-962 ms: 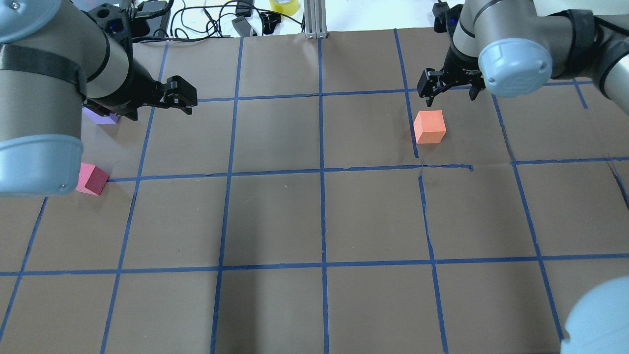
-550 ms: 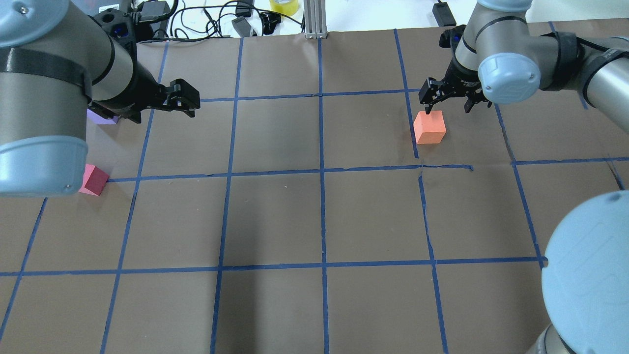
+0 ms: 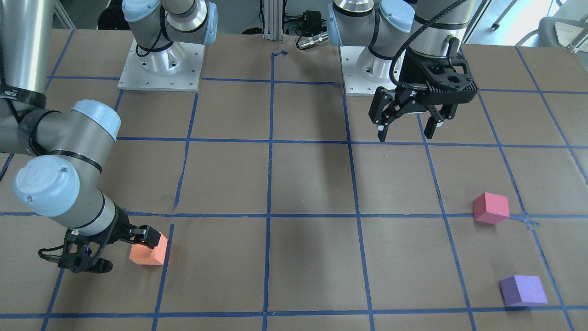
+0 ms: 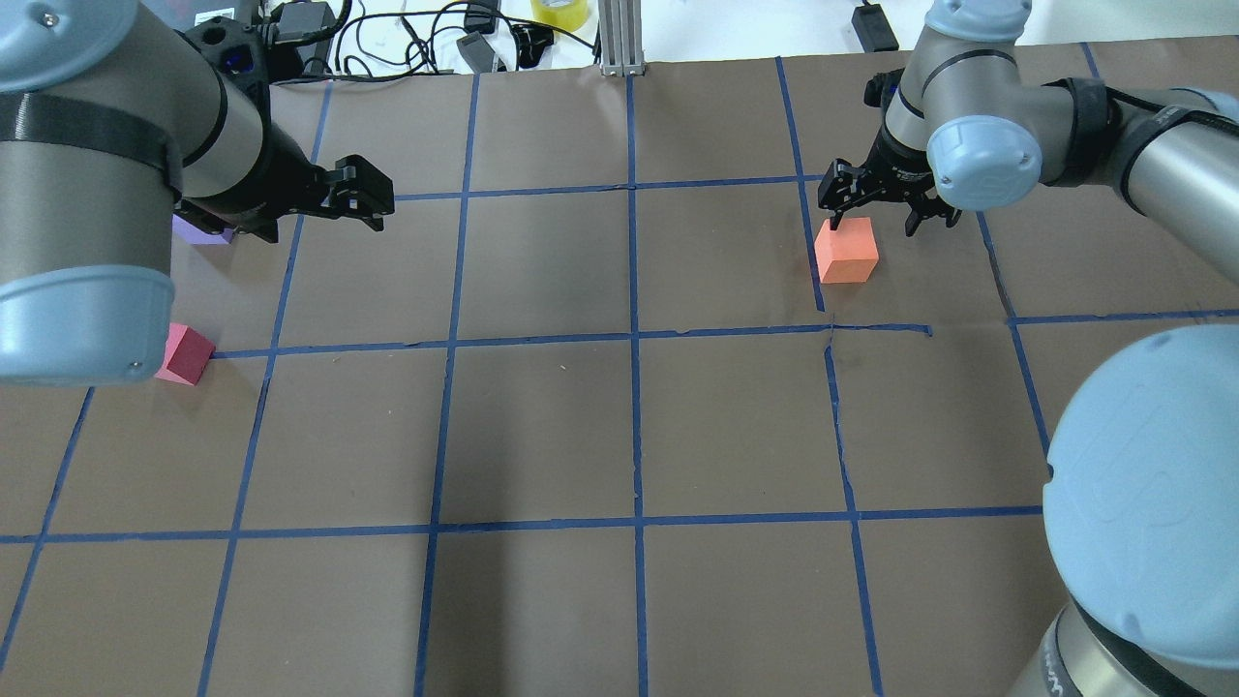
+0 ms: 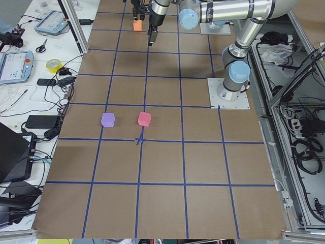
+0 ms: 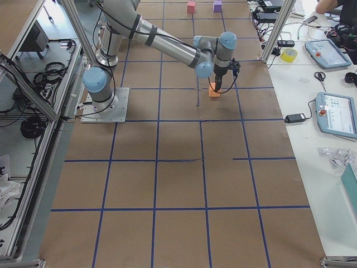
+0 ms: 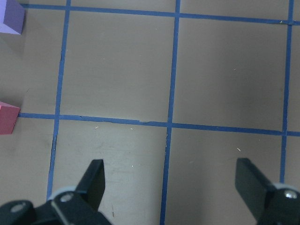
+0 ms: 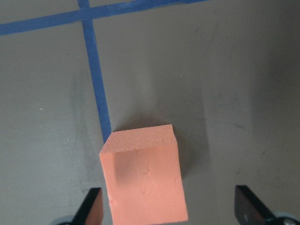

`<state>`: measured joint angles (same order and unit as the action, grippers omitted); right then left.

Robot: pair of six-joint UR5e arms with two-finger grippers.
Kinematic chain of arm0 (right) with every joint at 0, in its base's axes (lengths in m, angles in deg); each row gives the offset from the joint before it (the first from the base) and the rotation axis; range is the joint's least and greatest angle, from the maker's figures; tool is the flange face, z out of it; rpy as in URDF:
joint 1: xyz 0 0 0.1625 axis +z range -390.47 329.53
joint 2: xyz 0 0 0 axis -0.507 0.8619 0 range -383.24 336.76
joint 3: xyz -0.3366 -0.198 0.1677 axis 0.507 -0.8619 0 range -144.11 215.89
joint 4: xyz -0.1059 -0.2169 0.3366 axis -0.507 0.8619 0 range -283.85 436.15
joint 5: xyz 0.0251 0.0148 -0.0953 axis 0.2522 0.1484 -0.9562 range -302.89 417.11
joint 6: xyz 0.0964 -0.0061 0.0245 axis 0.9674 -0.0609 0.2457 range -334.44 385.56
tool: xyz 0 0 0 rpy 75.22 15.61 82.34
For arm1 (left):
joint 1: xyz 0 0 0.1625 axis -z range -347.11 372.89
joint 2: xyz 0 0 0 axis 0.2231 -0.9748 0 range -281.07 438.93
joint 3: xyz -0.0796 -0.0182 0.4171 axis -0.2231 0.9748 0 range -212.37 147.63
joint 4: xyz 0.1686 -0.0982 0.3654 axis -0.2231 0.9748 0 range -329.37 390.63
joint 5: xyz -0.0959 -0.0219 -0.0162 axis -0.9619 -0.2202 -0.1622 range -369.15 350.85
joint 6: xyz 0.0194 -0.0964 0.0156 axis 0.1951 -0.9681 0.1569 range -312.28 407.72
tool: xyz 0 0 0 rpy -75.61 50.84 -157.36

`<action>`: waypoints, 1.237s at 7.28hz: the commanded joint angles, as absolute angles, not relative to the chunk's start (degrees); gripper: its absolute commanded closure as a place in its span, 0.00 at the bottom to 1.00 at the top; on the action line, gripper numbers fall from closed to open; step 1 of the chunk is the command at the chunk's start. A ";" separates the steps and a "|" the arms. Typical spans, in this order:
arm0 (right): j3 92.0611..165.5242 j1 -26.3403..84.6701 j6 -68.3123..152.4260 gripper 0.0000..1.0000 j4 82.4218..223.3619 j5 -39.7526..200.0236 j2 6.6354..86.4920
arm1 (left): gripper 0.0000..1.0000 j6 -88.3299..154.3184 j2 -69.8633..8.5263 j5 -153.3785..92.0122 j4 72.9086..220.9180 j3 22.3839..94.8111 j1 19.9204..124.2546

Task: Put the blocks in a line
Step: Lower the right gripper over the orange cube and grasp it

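The orange block (image 4: 847,250) sits at the table's far right by a blue tape line. My right gripper (image 4: 873,225) is open and low over its far side. In the right wrist view the orange block (image 8: 143,180) lies between the fingers, close to the left one. My left gripper (image 4: 373,198) is open and empty, held above the table at the far left. The purple block (image 4: 198,229) shows partly behind the left arm. The pinkish-red block (image 4: 186,354) lies nearer, also partly hidden. Both show fully in the front view: the purple one (image 3: 523,290) and the pinkish-red one (image 3: 491,208).
The table is brown paper with a blue tape grid (image 4: 634,334). Cables, a tape roll (image 4: 559,10) and a metal post (image 4: 619,39) lie beyond the far edge. The arm bases (image 3: 158,69) stand at the robot's side.
My right gripper has moved down and closer to the orange block, and its fingers now reach the block's far side. The left arm has hardly moved. The blocks have not moved.
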<state>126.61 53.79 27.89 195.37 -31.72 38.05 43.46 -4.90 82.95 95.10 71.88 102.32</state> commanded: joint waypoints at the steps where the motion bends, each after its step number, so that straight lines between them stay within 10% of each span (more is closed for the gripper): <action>1: 126.41 54.69 27.32 0.00 198.48 -31.83 36.35 | 0.00 43.59 -5.18 82.96 95.23 72.04 102.36; 9: 126.59 57.25 26.79 0.00 198.58 -32.97 34.85 | 0.00 44.12 -4.57 85.42 95.76 72.74 102.36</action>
<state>126.50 57.24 26.80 198.68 -32.79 34.96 44.03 -4.60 84.80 95.64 72.51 102.29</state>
